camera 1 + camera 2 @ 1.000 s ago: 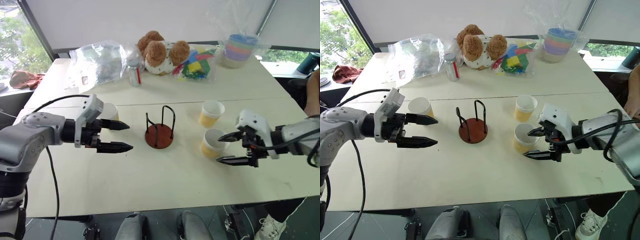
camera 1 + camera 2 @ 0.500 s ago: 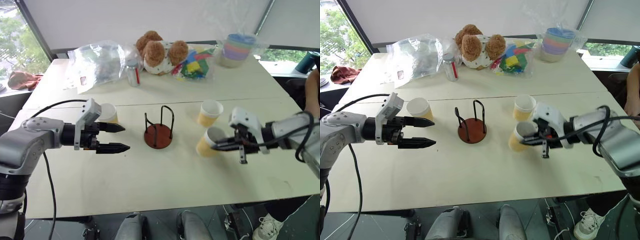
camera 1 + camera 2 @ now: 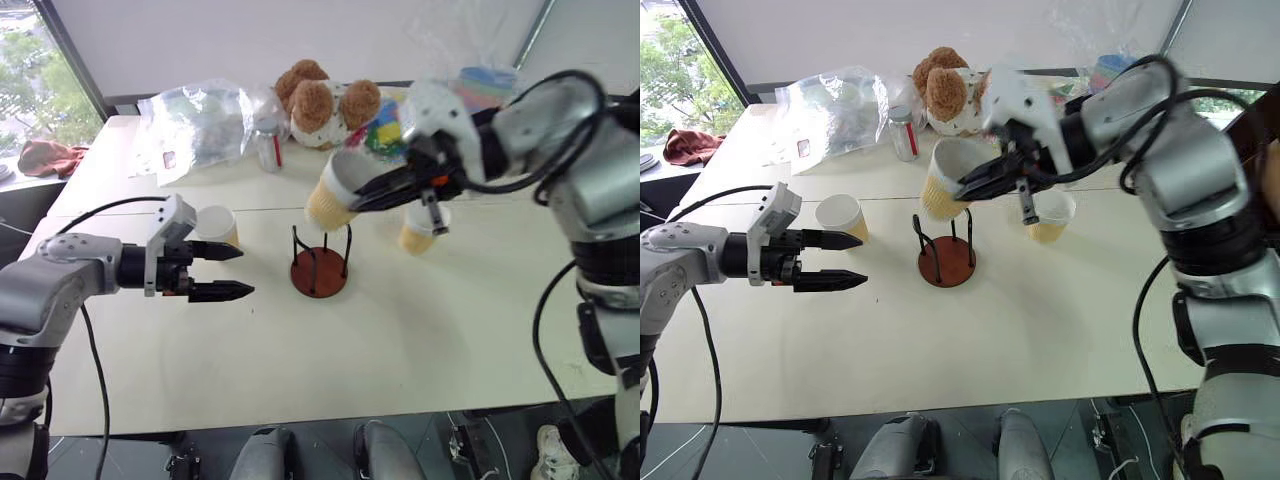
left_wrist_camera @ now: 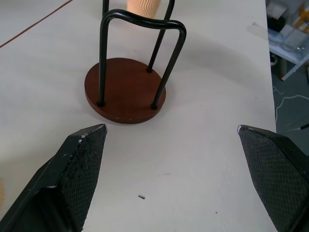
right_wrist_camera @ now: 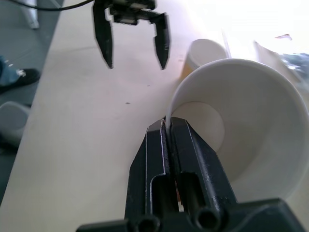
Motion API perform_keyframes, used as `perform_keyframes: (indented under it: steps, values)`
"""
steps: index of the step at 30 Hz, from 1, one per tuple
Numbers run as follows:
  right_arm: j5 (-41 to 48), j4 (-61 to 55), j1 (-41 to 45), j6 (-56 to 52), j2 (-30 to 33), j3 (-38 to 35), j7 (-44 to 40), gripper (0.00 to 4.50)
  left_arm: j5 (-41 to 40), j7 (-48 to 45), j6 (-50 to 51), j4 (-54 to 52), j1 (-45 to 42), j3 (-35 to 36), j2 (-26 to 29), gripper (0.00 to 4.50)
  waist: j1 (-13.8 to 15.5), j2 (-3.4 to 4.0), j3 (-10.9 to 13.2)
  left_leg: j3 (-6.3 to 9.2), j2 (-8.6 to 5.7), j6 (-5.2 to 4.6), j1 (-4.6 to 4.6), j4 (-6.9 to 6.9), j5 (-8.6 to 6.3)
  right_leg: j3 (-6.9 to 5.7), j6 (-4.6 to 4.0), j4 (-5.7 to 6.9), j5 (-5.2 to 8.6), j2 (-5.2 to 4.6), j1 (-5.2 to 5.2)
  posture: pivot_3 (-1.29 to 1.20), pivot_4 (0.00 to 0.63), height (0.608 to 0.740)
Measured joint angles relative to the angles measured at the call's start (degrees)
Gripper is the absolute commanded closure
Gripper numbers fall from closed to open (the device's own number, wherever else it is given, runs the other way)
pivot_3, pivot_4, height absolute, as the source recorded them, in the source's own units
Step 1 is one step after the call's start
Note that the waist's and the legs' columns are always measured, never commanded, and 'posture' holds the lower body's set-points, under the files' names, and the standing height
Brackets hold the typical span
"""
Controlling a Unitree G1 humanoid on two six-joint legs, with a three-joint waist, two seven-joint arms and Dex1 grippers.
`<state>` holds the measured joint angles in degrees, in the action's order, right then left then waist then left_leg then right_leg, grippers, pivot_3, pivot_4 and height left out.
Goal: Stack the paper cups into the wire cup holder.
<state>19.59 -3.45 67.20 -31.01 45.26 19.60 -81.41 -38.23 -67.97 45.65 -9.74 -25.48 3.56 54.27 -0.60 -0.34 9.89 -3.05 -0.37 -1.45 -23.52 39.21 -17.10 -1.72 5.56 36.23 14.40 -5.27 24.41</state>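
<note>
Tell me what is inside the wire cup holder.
The wire cup holder holds nothing: its reddish disc base lies bare between the black loops. A paper cup hangs tilted above it, pinched in the right pincer.

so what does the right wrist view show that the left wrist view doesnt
Right wrist view alone: the right claw pinching the rim of a tilted yellow-orange paper cup with a white inside, a second paper cup standing on the table behind it, and the left claw seen whole from the front, open.

Left wrist view alone: the wire cup holder with its round reddish-brown base and black wire loops, standing empty.

Both: the pale tabletop and the open left claw.
</note>
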Motion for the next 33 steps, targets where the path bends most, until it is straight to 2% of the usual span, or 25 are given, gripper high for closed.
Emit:
perform_keyframes:
  steps: [8,17,20,24,30,33]
  values:
    - [-7.5,11.4,1.8,9.0,-4.5,3.4,-3.9,4.45,-1.2,3.0,0.2,-2.8,4.4,2.3,-1.5,0.00,-0.3,0.01,0.0,0.01,0.04,0.29,0.01,-0.04,0.16,0.00,0.00,0.03,0.00,0.04,0.04,0.00,0.150,0.740]
    - [-11.0,15.3,3.4,12.0,-7.6,5.1,-9.1,4.45,-2.3,5.3,0.4,-4.0,5.8,3.1,-3.2,0.00,-0.1,0.00,0.0,0.01,0.02,0.31,0.01,-0.03,0.18,-0.01,0.00,0.04,0.00,0.00,0.02,0.00,0.150,0.740]
    - [-12.1,15.6,3.5,12.7,-8.2,5.7,-10.2,3.57,-2.4,5.9,0.4,-4.1,5.8,3.1,-3.3,0.00,-0.2,0.00,0.0,0.02,0.02,0.33,0.01,-0.03,0.18,-0.01,0.00,0.05,0.00,0.01,0.04,0.00,0.150,0.740]
    - [-13.1,16.3,3.5,13.1,-8.9,5.7,-10.1,1.57,-2.4,6.0,0.3,-4.1,5.8,3.1,-3.3,0.00,-0.2,0.01,0.0,0.02,0.02,0.33,0.01,-0.04,0.18,-0.02,0.00,0.05,0.00,0.01,0.04,0.00,0.150,0.740]
    - [-13.8,16.2,3.5,12.8,-8.4,4.2,-8.1,1.57,-2.4,6.0,0.2,-4.1,5.7,3.1,-3.7,0.00,-0.1,0.01,0.0,0.03,0.02,0.34,0.01,-0.03,0.19,-0.02,0.00,0.05,0.00,-0.02,0.04,0.00,0.150,0.740]
    - [-14.5,16.1,3.3,12.2,-2.4,1.2,-6.1,1.57,-3.8,5.9,0.7,-4.1,4.5,3.5,-3.7,0.00,0.5,0.00,0.0,0.05,-0.07,0.34,0.00,-0.04,0.19,-0.07,0.00,0.03,0.00,-0.19,0.03,0.00,0.150,0.740]
